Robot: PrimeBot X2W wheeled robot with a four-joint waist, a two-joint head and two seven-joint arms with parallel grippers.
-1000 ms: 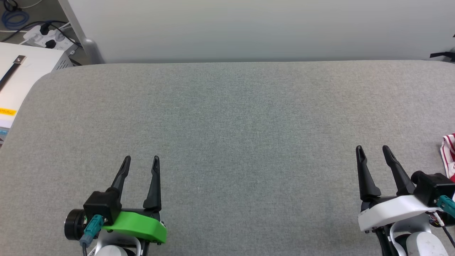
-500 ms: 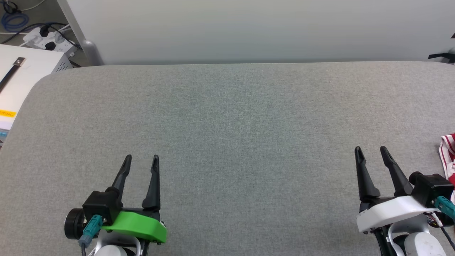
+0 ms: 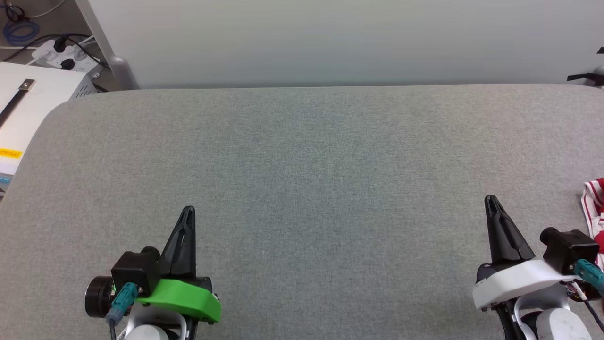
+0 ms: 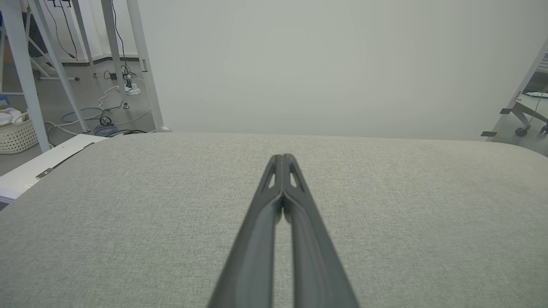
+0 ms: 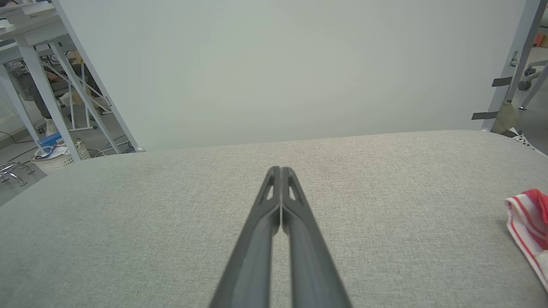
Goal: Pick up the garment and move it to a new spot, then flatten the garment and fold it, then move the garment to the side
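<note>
The garment [image 3: 595, 208] shows as a small bunch of red-and-white striped cloth at the right edge of the grey table [image 3: 302, 156]; the rest of it is cut off. In the right wrist view the garment [image 5: 528, 231] lies at the far right on the table [image 5: 171, 214]. My right gripper [image 3: 491, 200] is shut and empty, a short way left of the cloth and not touching it; its tips [image 5: 279, 170] meet over bare fabric. My left gripper [image 3: 188, 210] is shut and empty at the lower left, its tips [image 4: 282, 157] pressed together above the table [image 4: 128, 205].
A pale wall panel [image 3: 330, 38] rises behind the table's far edge. A white cabinet [image 3: 28, 104] stands off the left corner, with a power strip and cables [image 3: 56, 49] on the floor behind it. White frame legs [image 4: 141, 64] and a woven basket [image 4: 15, 137] stand further left.
Both grippers have gone from open to shut, on nothing. The arms have stayed in place; the view has shifted slightly.
</note>
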